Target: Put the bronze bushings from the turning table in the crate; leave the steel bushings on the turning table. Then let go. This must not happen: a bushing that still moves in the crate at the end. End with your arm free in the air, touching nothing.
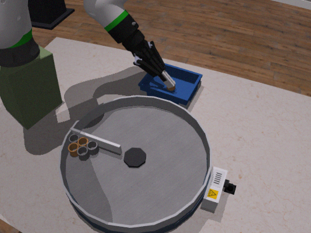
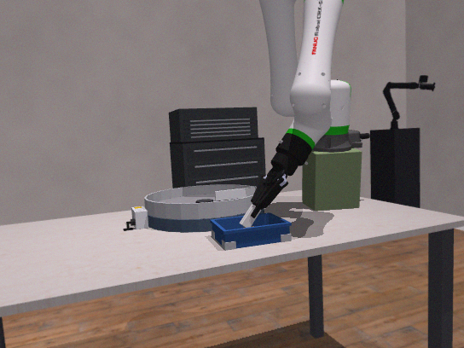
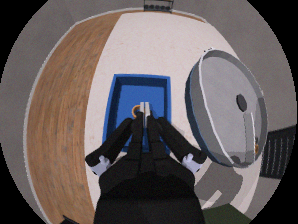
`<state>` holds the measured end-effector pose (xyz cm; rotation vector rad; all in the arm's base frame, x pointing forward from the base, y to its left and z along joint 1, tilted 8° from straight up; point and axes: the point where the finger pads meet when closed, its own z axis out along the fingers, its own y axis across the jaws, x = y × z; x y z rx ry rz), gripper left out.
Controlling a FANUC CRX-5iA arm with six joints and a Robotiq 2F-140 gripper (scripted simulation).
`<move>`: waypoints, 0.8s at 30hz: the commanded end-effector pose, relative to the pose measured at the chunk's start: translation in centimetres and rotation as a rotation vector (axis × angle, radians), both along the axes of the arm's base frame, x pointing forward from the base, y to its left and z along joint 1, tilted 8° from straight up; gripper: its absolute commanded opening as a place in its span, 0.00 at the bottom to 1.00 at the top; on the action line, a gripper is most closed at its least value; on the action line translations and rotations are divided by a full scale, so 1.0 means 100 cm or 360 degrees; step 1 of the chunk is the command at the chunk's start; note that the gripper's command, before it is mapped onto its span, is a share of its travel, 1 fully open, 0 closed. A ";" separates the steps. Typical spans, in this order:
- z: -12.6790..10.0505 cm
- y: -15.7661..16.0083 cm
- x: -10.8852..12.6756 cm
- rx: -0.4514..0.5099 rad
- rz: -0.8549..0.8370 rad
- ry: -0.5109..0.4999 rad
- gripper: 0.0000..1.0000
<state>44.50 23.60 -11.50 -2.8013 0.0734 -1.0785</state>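
My gripper [image 1: 173, 83] [image 2: 246, 223] [image 3: 144, 107] is shut on the wall of a bronze bushing [image 1: 171, 88] [image 3: 133, 111]. It holds the bushing low inside the blue crate [image 1: 193, 94] [image 2: 252, 240] [image 3: 167, 82]; the near wall hides it in the exterior view. On the turning table [image 1: 171, 137] [image 2: 179, 212] [image 3: 225, 75], two bronze bushings [image 1: 83, 141] [image 1: 74, 153] stand close among three steel bushings [image 1: 84, 157] [image 1: 94, 151] [image 1: 74, 135], by the white bar.
The white bar [image 1: 100, 140] [image 2: 234, 194] reaches from the turning table's rim towards its dark hub [image 1: 135, 157] [image 3: 241, 103]. The table's raised rim stands close beside the crate. A white box [image 1: 214, 188] [image 2: 139, 217] sits at the rim. The green pedestal [image 1: 31, 88] [image 2: 333, 179] carries the arm.
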 end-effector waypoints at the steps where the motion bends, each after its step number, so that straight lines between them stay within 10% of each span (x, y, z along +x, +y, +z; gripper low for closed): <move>1: 0.000 0.000 0.000 0.0000 0.0000 0.0000 0.00; 24: 0.000 0.000 0.000 0.0000 0.0000 0.0000 0.07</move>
